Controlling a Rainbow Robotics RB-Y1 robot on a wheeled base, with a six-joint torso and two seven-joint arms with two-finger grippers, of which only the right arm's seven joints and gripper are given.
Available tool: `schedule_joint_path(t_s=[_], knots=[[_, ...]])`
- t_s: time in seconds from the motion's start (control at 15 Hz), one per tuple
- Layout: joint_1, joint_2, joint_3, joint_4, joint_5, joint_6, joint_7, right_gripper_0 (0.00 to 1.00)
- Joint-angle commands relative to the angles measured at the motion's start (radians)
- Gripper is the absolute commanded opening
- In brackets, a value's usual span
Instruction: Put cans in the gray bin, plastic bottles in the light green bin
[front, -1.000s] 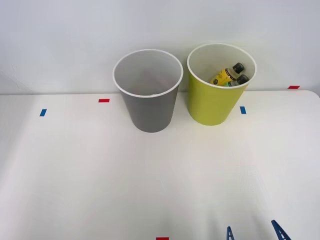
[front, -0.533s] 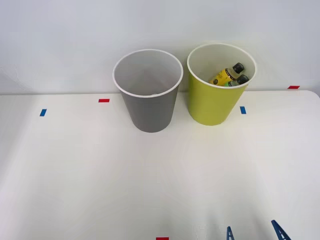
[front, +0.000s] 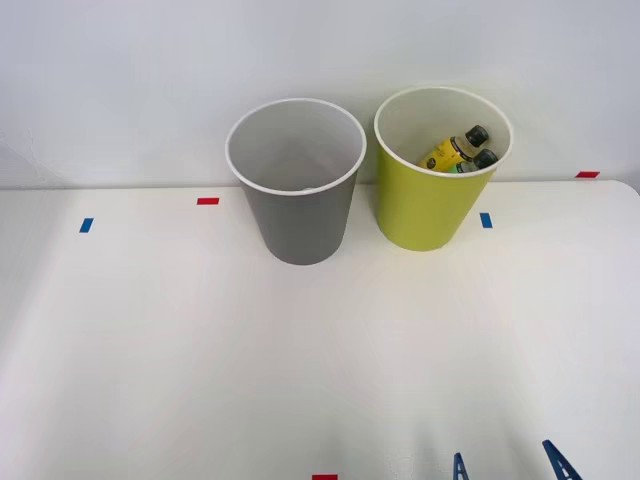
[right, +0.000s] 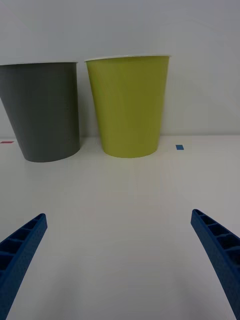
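A: Status of the right pincer (front: 508, 462)? Where are the task items?

B: Pincer is seen wide apart and empty, low over the near edge of the worktop (front: 180, 340); nothing is held between the blue ribbed fingers (right: 20, 245). Two plastic bottles (front: 458, 150) are seen lying tilted inside the light green bin (front: 425, 210), black caps up toward the right rim; the can cannot be made out inside the gray bin (front: 300, 225), whose bottom is hidden; none is seen on the worktop.

A: Handling, if a bottle is ever picked again?

B: Judged light, fairly stiff while capped and filled, label smooth and likely slippery; the body below the cap would be gripped across its width, not the cap. Bins are judged light and easily tipped; rims should not be nudged.

A: Remaining work?

B: Sorting is judged essentially done; can placement unconfirmed.
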Motion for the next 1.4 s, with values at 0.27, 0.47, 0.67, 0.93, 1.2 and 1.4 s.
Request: schedule_joint_path(t_s=[0.27, 0.47, 0.67, 0.93, 1.2, 1.4], knots=[[0.0, 0.0, 0.0, 0.0, 0.0, 0.0, 0.0, 1.0], [0.0, 0.0, 0.0, 0.0, 0.0, 0.0, 0.0, 1.0], [0.0, 0.0, 0.0, 0.0, 0.0, 0.0, 0.0, 1.0], [0.0, 0.0, 0.0, 0.0, 0.0, 0.0, 0.0, 1.0], [0.0, 0.0, 0.0, 0.0, 0.0, 0.0, 0.0, 1.0], [0.0, 0.0, 0.0, 0.0, 0.0, 0.0, 0.0, 1.0]])
